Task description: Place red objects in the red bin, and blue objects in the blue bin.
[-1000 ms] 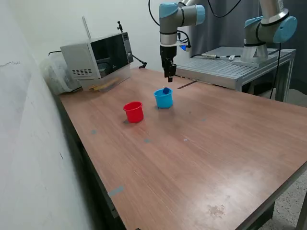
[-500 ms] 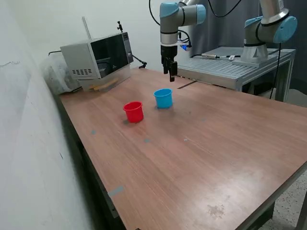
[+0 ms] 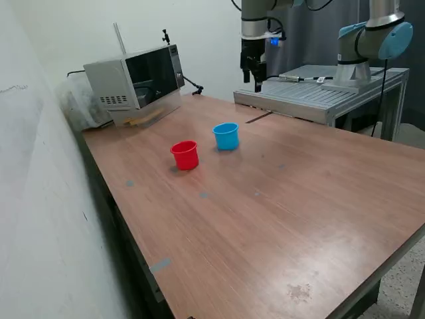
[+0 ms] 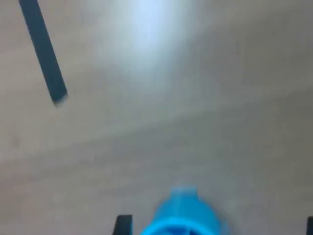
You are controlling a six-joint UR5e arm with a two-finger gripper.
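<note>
The red cup (image 3: pixel 185 154) and the light blue cup (image 3: pixel 226 135) stand upright side by side on the wooden table (image 3: pixel 279 212), the blue one toward the exterior view's right. My gripper (image 3: pixel 256 74) hangs high above the table's far edge, behind the blue cup and toward the exterior view's right, and holds nothing. The blurred wrist view shows the blue cup (image 4: pixel 183 215) and one fingertip (image 4: pixel 123 224), with the other at the opposite side, so the jaws stand wide apart. No red or dark blue cubes show; the cups' insides are hidden.
A microwave (image 3: pixel 136 80) stands at the table's back, toward the exterior view's left. A metal platform (image 3: pixel 319 93) with a second arm (image 3: pixel 372 40) stands behind the table. A dark tape strip (image 3: pixel 259 117) lies on the table near the blue cup, also in the wrist view (image 4: pixel 44 54).
My gripper rose from above the blue cup and moved toward the exterior view's right. A dark blue cube seen at the blue cup's mouth a second ago no longer shows.
</note>
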